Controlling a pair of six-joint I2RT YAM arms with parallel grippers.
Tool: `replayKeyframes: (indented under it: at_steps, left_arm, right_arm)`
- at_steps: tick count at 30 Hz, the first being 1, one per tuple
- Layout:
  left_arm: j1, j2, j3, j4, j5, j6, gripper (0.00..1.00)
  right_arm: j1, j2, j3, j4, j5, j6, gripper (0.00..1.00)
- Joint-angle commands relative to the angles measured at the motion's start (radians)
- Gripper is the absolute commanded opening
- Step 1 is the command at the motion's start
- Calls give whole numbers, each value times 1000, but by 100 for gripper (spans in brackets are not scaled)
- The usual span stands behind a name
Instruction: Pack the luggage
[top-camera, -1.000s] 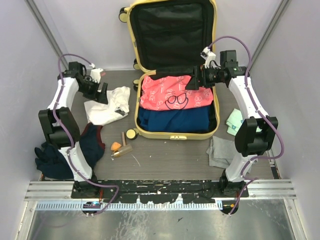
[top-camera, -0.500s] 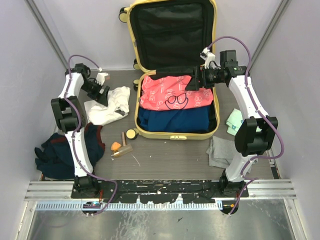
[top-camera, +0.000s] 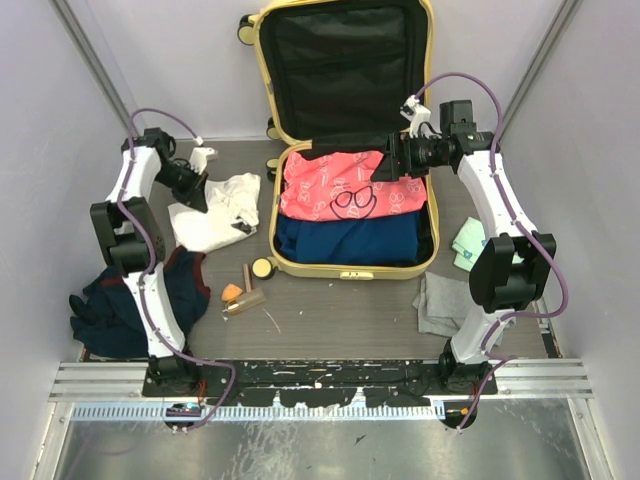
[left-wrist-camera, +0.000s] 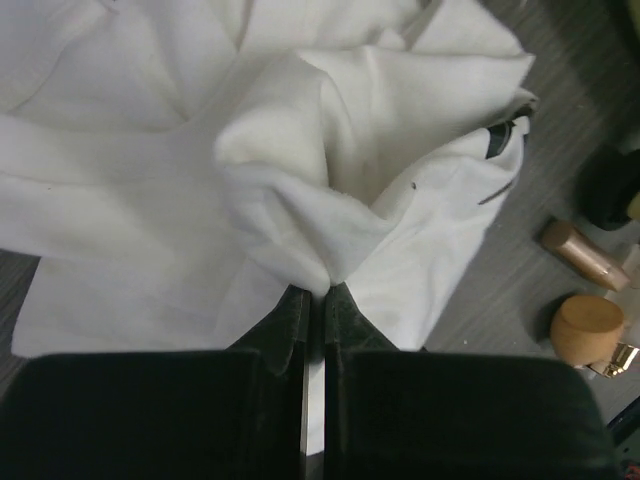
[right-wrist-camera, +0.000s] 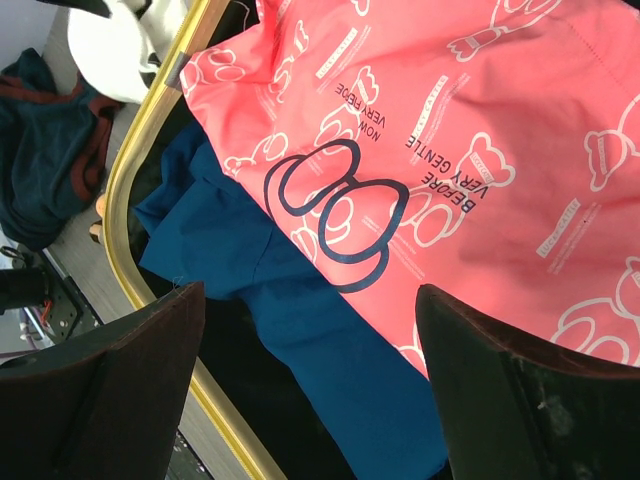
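Note:
The luggage (top-camera: 350, 271), a pale-yellow suitcase, lies open with its black-lined lid standing up at the back. Inside it are a pink printed shirt (top-camera: 345, 190) and, in front of that, a blue garment (top-camera: 345, 238). My right gripper (top-camera: 385, 165) hovers over the pink shirt (right-wrist-camera: 480, 150), open, with nothing between its fingers (right-wrist-camera: 310, 295). To the left of the case, a crumpled white garment (top-camera: 215, 210) lies on the table. My left gripper (top-camera: 195, 192) is down on it, shut on a raised fold of the white garment (left-wrist-camera: 300, 160) at the jaw tips (left-wrist-camera: 318, 290).
A dark navy and red garment (top-camera: 120, 305) is heaped at the near left. An orange sponge (top-camera: 232, 293) and a small tube (top-camera: 245, 300) lie before the case. Grey cloth (top-camera: 445, 300) and a green packet (top-camera: 468, 245) lie to the right.
My left gripper has come down onto the white garment and closed, pinching a fold of it. The right gripper has stayed over the pink shirt.

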Motion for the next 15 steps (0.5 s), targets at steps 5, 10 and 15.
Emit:
replayKeyframes:
  at_steps: [5,10,15]
  left_arm:
    - [-9,-279,-29,-10,116,104,0]
    - [-64,-233,67,40,93,90,0]
    - [-126,-117,191,122,8,90,0]
  right_arm:
    - [-5,-17,37,14,-27,-7,89]
    - [-6,-5,40,12,-36,-6,89]
    - [-5,-4,38,10,-36,-7,89]
